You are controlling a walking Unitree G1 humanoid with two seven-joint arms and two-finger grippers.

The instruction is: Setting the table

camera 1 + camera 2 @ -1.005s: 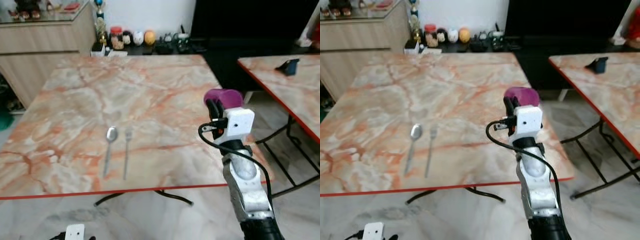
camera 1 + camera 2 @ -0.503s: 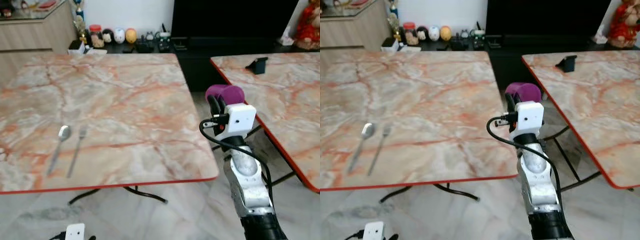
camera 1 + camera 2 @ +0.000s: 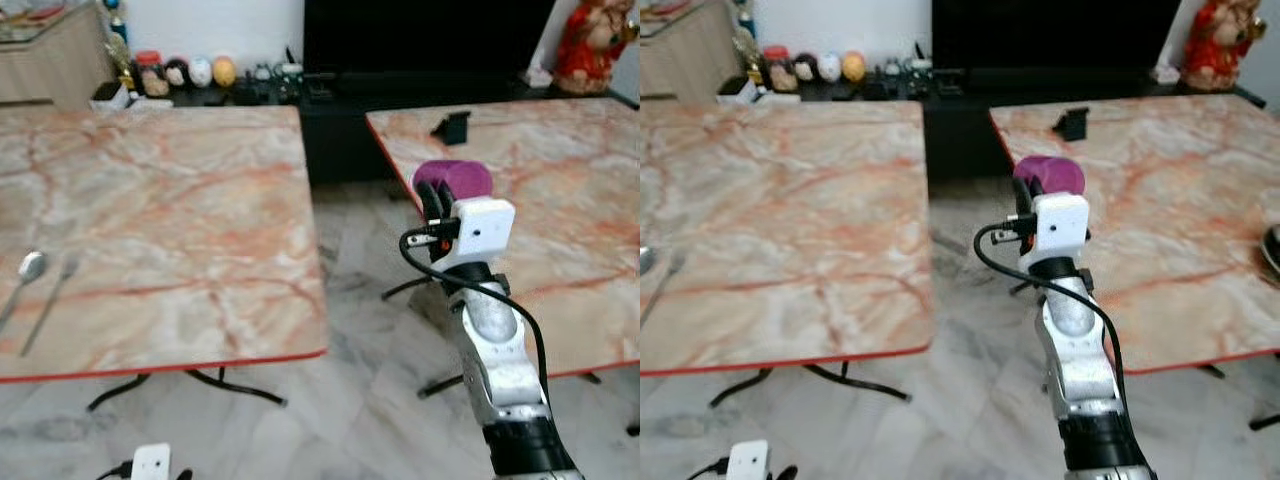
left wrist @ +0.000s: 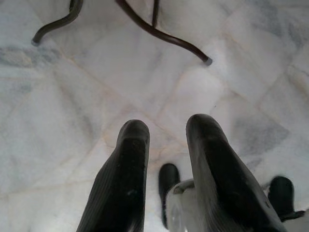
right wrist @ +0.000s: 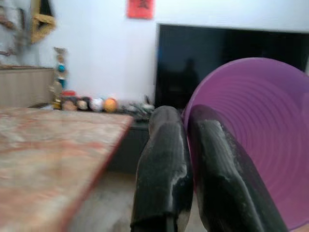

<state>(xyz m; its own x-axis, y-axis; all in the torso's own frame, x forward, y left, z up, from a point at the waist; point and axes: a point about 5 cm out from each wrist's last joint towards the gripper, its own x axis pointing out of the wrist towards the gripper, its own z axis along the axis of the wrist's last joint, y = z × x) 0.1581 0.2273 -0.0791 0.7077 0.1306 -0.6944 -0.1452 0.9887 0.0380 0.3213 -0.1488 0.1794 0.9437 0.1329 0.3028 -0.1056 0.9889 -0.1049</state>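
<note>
One purple cup point(image 5: 251, 140) pinched by rim, right claw point(image 5: 190, 159) raised

left bench point(image 3: 150, 220): pale marble look, orange and pink veins, thin red edge
right bench point(image 3: 560, 200): same veined orange-pink marble pattern, red edge
cup point(image 3: 453, 180): purple, ribbed inside with fine rings
right hand point(image 5: 193, 164): black fingers, white block behind, silver arm
left hand point(image 4: 166, 174): black fingers
spoon point(image 3: 26, 272): silver
fork point(image 3: 52, 295): silver
floor point(image 3: 350, 400): white-grey marble tiles
figurine point(image 3: 585, 45): red and gold
cabinet point(image 3: 400, 110): black
</note>
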